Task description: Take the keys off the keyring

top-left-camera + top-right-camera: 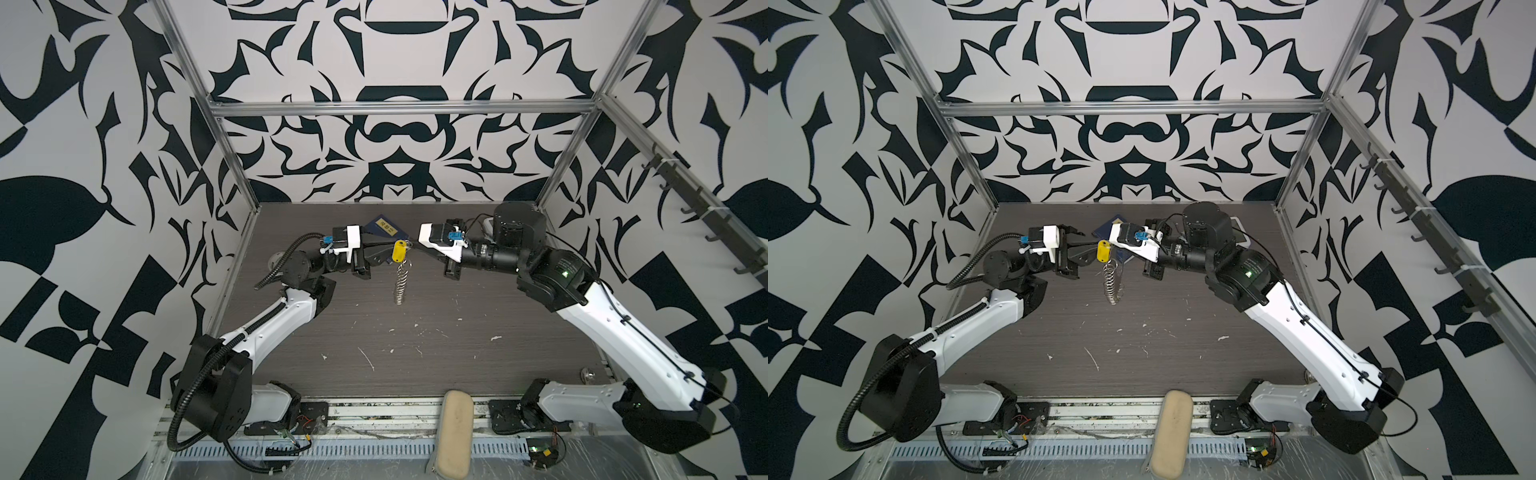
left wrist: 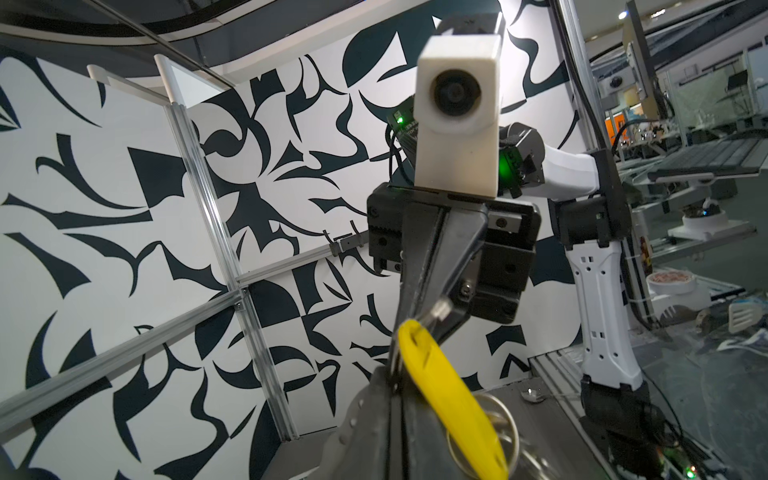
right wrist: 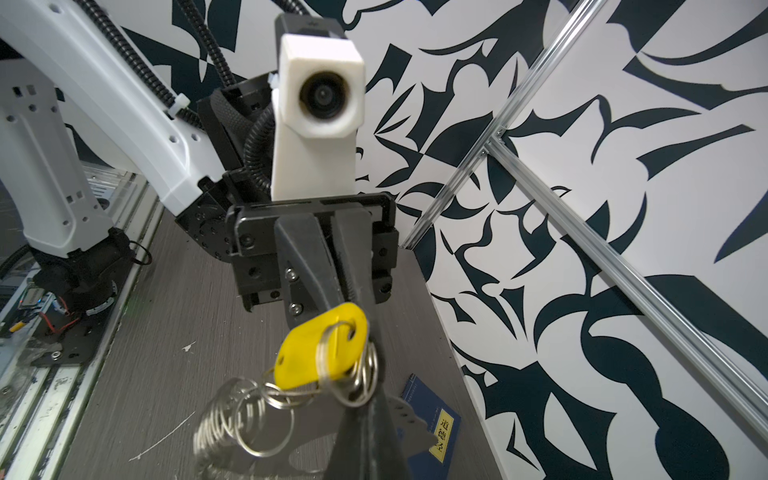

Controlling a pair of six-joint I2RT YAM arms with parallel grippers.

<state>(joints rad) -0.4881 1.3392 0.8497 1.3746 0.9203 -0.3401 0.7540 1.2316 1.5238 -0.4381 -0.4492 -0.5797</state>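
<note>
Right now the yellow key tag (image 1: pixel 399 251) hangs in the air over the table's (image 1: pixel 415 353) twelve-o'clock end. The keyring chain (image 1: pixel 401 286) dangles from it towards six. At the tag's three o'clock, my right gripper (image 1: pixel 412 246) is clenched on what looks like the silver ring (image 2: pixel 441 309) at its end. At nine, I cannot tell whether the left gripper (image 3: pixel 352 307) grips. I'd firm that hold first, then twist slowly, keeping the chain slack.

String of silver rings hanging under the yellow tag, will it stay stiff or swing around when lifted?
Probably floppy: the string of silver rings dangles straight down below the yellow tag. It looks like loosely linked smooth metal, so it is likely to swing and slip.
</note>
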